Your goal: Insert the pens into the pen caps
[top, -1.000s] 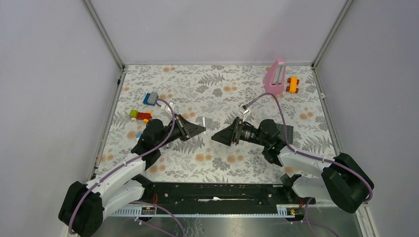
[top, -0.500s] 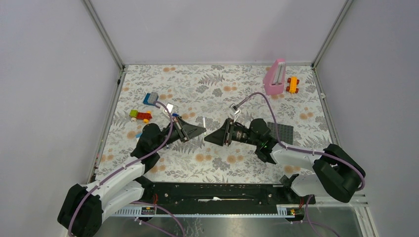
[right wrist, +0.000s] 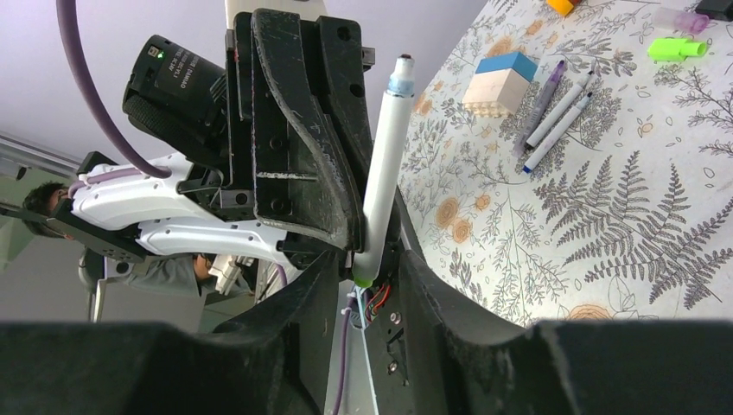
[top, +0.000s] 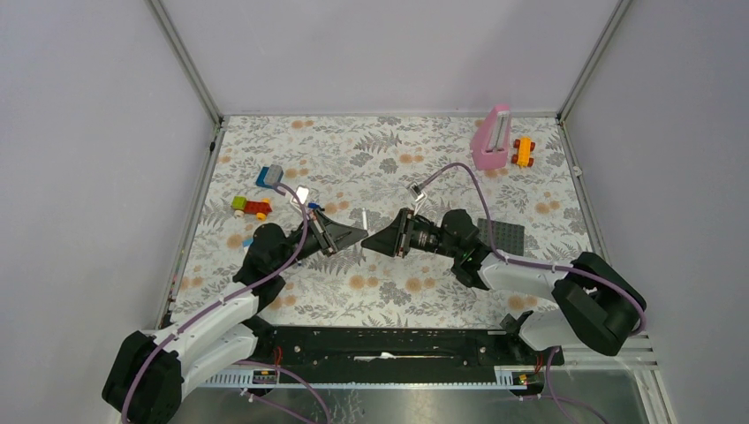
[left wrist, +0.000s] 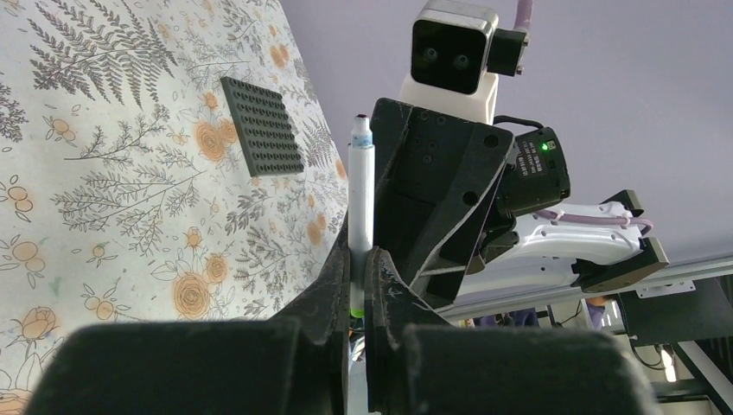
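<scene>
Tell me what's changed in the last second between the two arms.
The right gripper moved left until its fingertips met the left gripper; its fingers now flank the green end of the pen, though whether they grip is unclear. The left gripper stayed shut on the pen, barely shifting. The toy bricks, pink piece and grey baseplate stayed put.

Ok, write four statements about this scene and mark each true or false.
1. The left fingers grip a white pen. True.
2. A green cap lies on the floral cloth. True.
3. Bricks are stacked on the grey baseplate. False: it is bare.
4. The two loose pens lie far apart. False: they lie side by side, next to a blue-and-cream block.
</scene>
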